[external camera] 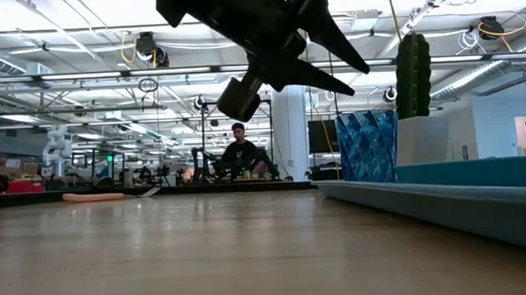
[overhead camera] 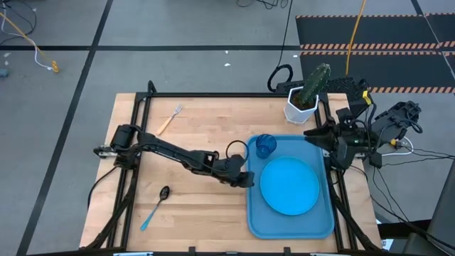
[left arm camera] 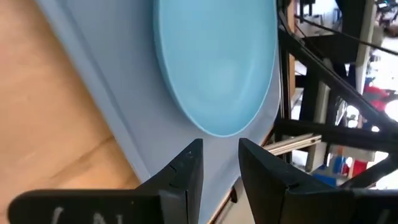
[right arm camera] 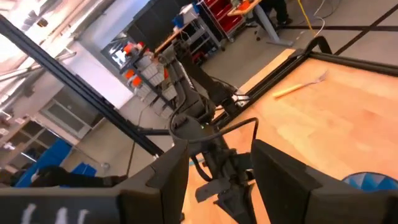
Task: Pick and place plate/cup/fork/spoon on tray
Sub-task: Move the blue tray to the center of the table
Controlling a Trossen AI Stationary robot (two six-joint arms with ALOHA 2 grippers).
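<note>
Now | plate (overhead camera: 289,185) on tray (overhead camera: 326,226) | left gripper (overhead camera: 249,179) beside (empty)

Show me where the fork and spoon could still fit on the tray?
The tray has a bare strip down its left edge, beside the plate, and a narrower strip on the right. Its far end is crowded: the cup sits there, with the cactus pot just outside.

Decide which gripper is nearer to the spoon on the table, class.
Left. The left gripper hovers at the tray's left rim, across bare wood from the spoon. The right gripper is beyond the tray, beside the cactus pot.
</note>
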